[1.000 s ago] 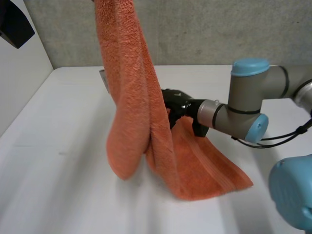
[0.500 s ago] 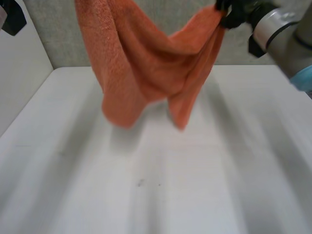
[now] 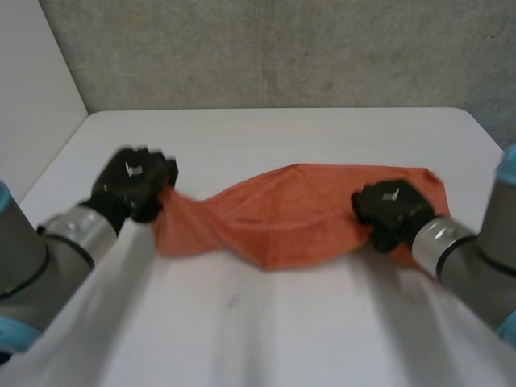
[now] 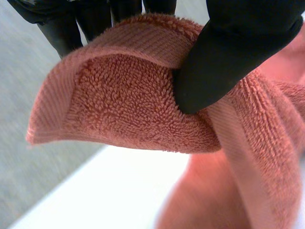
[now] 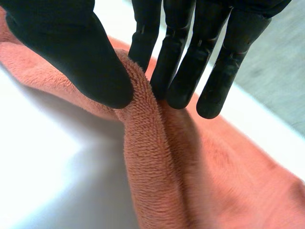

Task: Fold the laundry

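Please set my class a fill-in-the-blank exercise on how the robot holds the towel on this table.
1. The number of hands holding the towel is ____.
2. The left hand pinches it between fingers and ____.
3. The table under the right hand is ____ in colour.

Missing words: two; thumb; white.
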### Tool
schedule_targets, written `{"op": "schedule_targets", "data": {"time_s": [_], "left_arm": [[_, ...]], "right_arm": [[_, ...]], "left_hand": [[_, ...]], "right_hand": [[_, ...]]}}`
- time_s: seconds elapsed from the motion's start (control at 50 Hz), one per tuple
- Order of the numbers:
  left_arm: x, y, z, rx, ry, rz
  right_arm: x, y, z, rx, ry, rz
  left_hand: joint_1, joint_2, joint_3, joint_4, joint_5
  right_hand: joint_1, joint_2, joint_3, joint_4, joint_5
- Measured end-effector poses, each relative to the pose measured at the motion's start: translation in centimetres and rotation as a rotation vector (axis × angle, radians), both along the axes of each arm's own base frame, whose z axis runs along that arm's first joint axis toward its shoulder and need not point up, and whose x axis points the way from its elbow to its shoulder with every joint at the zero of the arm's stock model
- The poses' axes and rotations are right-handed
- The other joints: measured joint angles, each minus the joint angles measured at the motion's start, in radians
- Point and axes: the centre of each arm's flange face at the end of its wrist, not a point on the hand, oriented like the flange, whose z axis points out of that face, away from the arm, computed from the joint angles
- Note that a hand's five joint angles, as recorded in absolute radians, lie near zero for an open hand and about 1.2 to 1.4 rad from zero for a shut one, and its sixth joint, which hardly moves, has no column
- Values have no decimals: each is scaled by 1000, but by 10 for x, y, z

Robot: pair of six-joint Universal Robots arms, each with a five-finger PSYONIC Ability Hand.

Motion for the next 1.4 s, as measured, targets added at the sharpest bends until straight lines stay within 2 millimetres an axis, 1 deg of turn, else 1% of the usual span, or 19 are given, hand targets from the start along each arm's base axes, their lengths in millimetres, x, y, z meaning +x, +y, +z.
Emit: {"op": "schedule_targets", "data": {"time_s": [0.06, 0.1, 0.14, 0.16, 0.2, 0.22, 0.26, 0.32, 0.36, 0.5, 0.6, 0.64, 0.7, 0.88, 0.98, 1.0, 1.06, 1.2, 1.4], "left_arm": [[4, 11, -22, 38, -93, -6], [6, 16, -28, 51, -127, -12], [7, 23, -32, 71, -166, -22], [8, 27, -32, 83, -183, -26], [9, 30, -29, 91, -195, -29], [9, 33, -25, 98, -203, -31], [10, 37, -14, 101, -208, -34], [10, 41, 0, 99, -208, -38], [10, 47, 20, 88, -202, -43], [10, 63, 64, 22, -171, -49], [9, 67, 80, -3, -129, -40], [10, 65, 80, 11, -108, -23], [12, 57, 75, 69, -67, 38], [22, 23, 31, 346, -25, 312], [27, 5, 7, 454, -46, 379], [27, 5, 7, 454, -46, 379], [36, -11, -9, 526, -43, 427], [42, -23, -21, 610, -9, 437], [36, -19, -24, 670, 24, 371]], "right_arm": [[2, 7, -18, 46, 46, 21], [3, 9, -21, 54, 55, 26], [3, 12, -20, 52, 56, 30], [4, 13, -16, 42, 51, 31], [3, 15, -11, 30, 43, 31], [3, 17, -5, 12, 31, 29], [2, 18, 2, -8, 16, 26], [0, 19, 11, -38, -8, 18], [-2, 20, 19, -70, -35, 8], [-5, 20, 28, -109, -81, -8], [-8, 18, 29, -113, -91, -24], [-9, 16, 29, -113, -91, -31], [-13, 12, 30, -113, -89, -49], [-20, 5, 29, -108, -78, -75], [-21, 5, 28, -100, -73, -76], [-21, 5, 28, -100, -73, -76], [-22, 3, 26, -94, -71, -80], [-24, 0, 20, -76, -63, -85], [-24, -2, 13, -56, -52, -87]], "left_hand": [[0, 0, 0, 0, 0], [0, 0, 0, 0, 0], [-94, -147, -127, -128, -86], [-279, -325, -299, -304, -253], [-327, -370, -360, -351, -299], [-542, -574, -561, -572, -521], [-698, -749, -728, -742, -692], [-779, -843, -822, -839, -788], [-874, -950, -939, -949, -901], [-876, -967, -946, -960, -907], [-876, -966, -946, -959, -907], [-876, -966, -946, -959, -907], [-876, -966, -946, -959, -907], [-876, -982, -961, -974, -915], [-895, -984, -961, -976, -915], [-895, -984, -961, -976, -915], [-890, -966, -957, -965, -908], [-806, -884, -880, -877, -826], [-659, -736, -728, -726, -672]], "right_hand": [[0, 0, 0, 0, 0], [0, 0, 0, 0, 0], [-63, -85, -87, -89, -69], [-311, -401, -403, -390, -344], [-406, -516, -510, -515, -468], [-492, -618, -622, -628, -584], [-511, -649, -656, -660, -619], [-514, -657, -665, -672, -633], [-514, -657, -665, -672, -633], [-514, -657, -665, -672, -633], [-514, -657, -665, -672, -633], [-517, -660, -671, -675, -637], [-533, -676, -686, -692, -651], [-537, -679, -690, -699, -660], [-537, -679, -690, -699, -660], [-537, -679, -690, -699, -660], [-537, -679, -690, -699, -660], [-537, -679, -690, -699, -660], [-537, -679, -690, -699, -660]]}}
